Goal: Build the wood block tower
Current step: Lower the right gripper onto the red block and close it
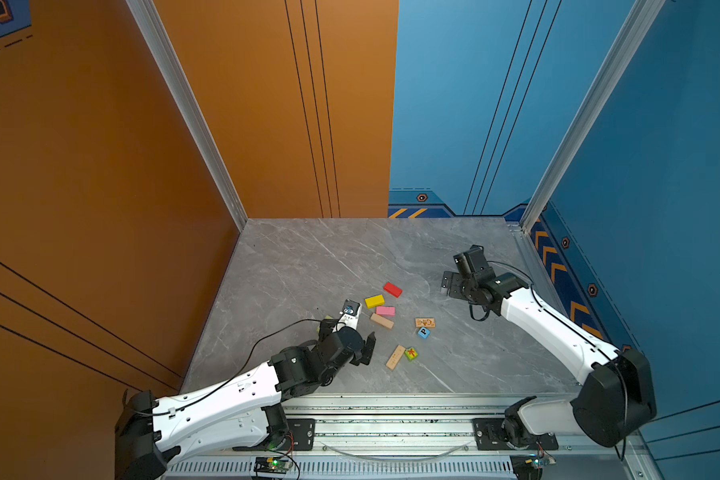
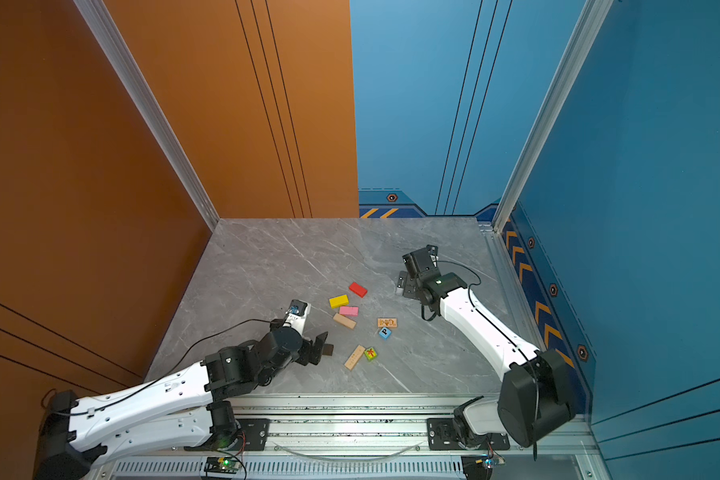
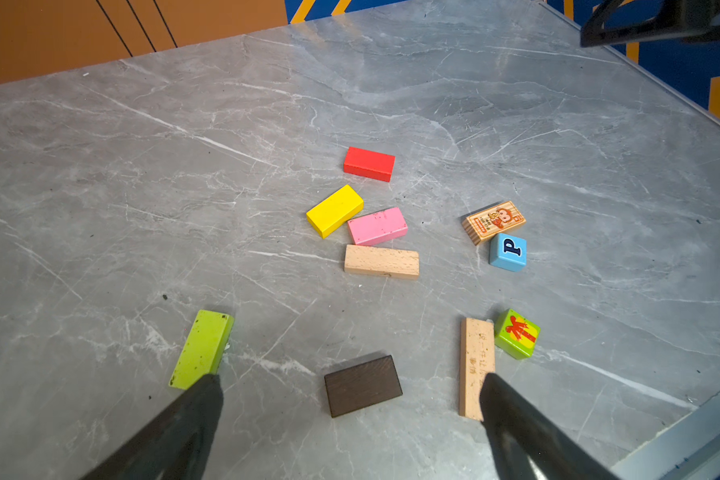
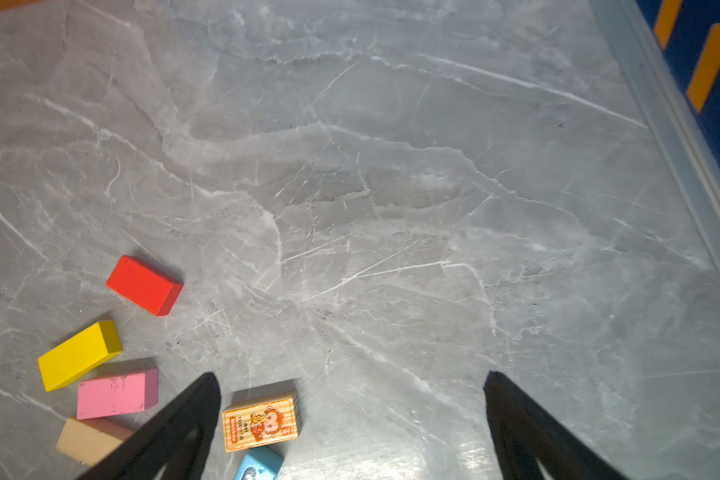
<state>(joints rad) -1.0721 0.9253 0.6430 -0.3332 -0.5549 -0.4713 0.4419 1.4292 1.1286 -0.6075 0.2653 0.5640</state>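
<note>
No tower yet, everything lies flat on the tabletop [image 3: 142, 187]. Yellow block [image 3: 334, 210] seems to touch the pink block [image 3: 377, 225], red block [image 3: 369, 163] near it. Dark brown block [image 3: 362, 385] well apart from pink, below the left hand [image 3: 350, 380], which is spread wide and empty. Right hand [image 4: 350, 374] also wide open, empty.

red block [image 3: 369, 163], grey veined table [image 3: 121, 187]

Beyond the red block [image 1: 392, 289] the worktop [image 1: 308, 257] lies wide open, while nearer in, scattered blocks [image 1: 385, 310] crowd the middle, leaving narrow gaps.
</note>
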